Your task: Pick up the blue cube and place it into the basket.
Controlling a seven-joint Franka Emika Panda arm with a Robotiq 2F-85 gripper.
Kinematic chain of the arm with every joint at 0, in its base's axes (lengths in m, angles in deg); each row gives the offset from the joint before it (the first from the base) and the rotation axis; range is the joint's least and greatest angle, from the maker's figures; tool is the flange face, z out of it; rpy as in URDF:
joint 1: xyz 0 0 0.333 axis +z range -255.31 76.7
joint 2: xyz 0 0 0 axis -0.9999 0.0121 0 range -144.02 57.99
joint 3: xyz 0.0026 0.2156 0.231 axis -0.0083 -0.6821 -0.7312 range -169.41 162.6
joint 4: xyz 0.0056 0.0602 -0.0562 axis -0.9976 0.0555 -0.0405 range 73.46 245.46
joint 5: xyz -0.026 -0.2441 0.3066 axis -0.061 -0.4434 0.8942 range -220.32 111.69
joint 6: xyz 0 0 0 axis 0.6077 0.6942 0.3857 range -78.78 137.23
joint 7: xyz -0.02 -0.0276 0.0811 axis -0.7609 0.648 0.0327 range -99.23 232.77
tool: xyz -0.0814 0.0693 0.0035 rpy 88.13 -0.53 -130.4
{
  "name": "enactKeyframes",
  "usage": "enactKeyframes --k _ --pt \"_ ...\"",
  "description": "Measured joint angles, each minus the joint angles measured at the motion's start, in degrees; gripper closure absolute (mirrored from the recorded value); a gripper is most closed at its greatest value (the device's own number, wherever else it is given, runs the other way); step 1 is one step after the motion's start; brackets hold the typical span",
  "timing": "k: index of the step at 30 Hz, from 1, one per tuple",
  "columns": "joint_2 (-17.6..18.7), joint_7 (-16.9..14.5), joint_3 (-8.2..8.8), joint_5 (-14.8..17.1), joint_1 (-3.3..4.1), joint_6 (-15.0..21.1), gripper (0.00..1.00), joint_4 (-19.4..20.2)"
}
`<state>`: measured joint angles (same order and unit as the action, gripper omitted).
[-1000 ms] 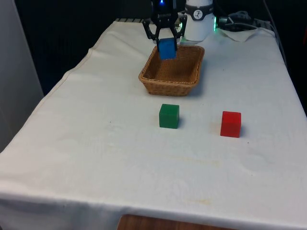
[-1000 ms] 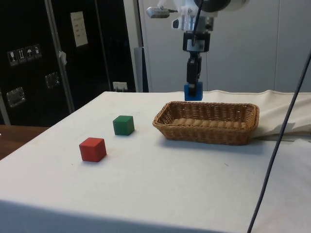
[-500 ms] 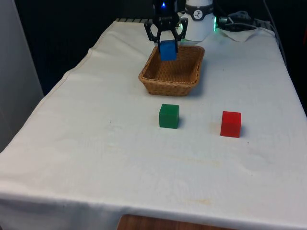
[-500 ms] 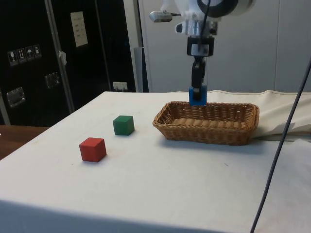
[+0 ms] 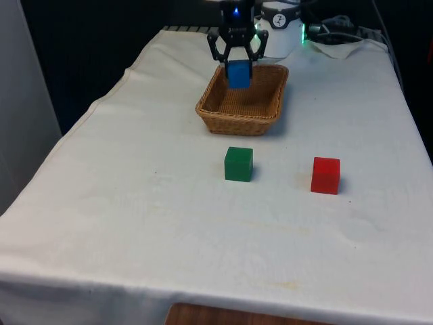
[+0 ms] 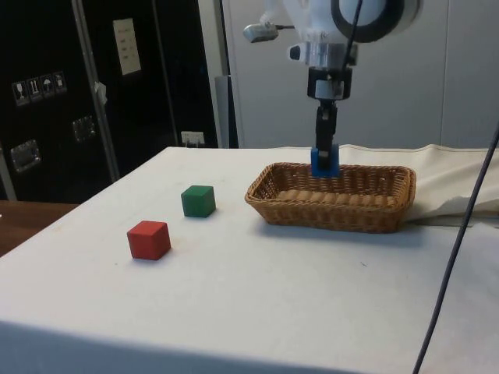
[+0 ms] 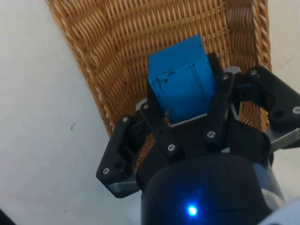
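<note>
Gripper (image 5: 238,68) fingers (image 7: 157,124) clamped on blue cube (image 5: 238,74), one on each side of it, cube sticking out past the tips. Cube hangs above the basket (image 5: 215,115), over about the middle of its length, not touching the weave; in side view the cube (image 6: 325,162) sits at about rim level of the basket (image 6: 335,212). Wrist view: cube (image 7: 182,84) over the basket floor (image 7: 117,42), close to one long wall. Green cube (image 5: 238,164) on bench (image 5: 135,223) just in front of basket; red cube (image 5: 325,175) to the front view's right of it, well apart.
</note>
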<state>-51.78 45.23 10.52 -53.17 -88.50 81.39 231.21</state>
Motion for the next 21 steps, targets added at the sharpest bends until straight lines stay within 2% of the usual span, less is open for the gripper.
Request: enactKeyframes --k 7,21 --pt "0.7 1.3 0.0 -1.8 0.0 1.5 1.0 0.7" --pt "7.6 1.3 0.0 -1.8 0.0 10.0 1.0 1.1"
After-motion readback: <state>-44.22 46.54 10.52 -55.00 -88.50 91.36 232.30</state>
